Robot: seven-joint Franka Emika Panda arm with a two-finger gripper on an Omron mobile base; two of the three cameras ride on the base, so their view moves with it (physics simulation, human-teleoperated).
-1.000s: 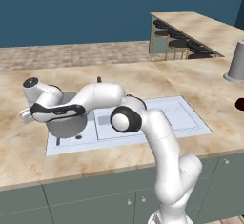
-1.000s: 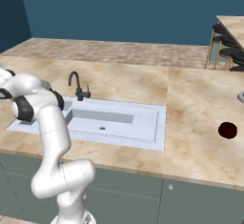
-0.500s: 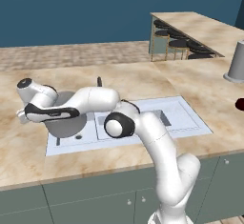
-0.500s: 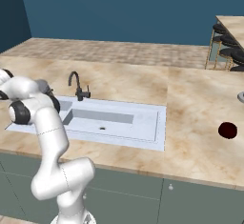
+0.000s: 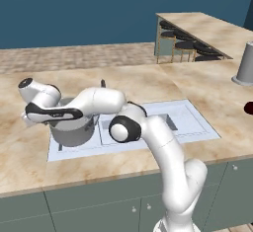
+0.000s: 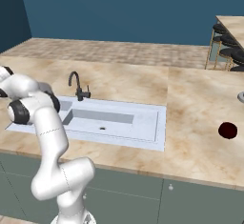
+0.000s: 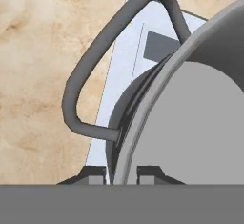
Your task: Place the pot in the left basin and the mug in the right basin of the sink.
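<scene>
Overhead, gripper (image 7: 121, 173) open around pot (image 5: 73, 130) rim in left basin (image 5: 55, 149), beige marble counter (image 5: 123, 85), dark blue wall (image 5: 99, 9)

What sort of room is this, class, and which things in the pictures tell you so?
Most likely a kitchen: a white double-basin sink with a black faucet is set in a marble counter over cabinets, a metal pot sits in it, and bar stools stand behind.
</scene>
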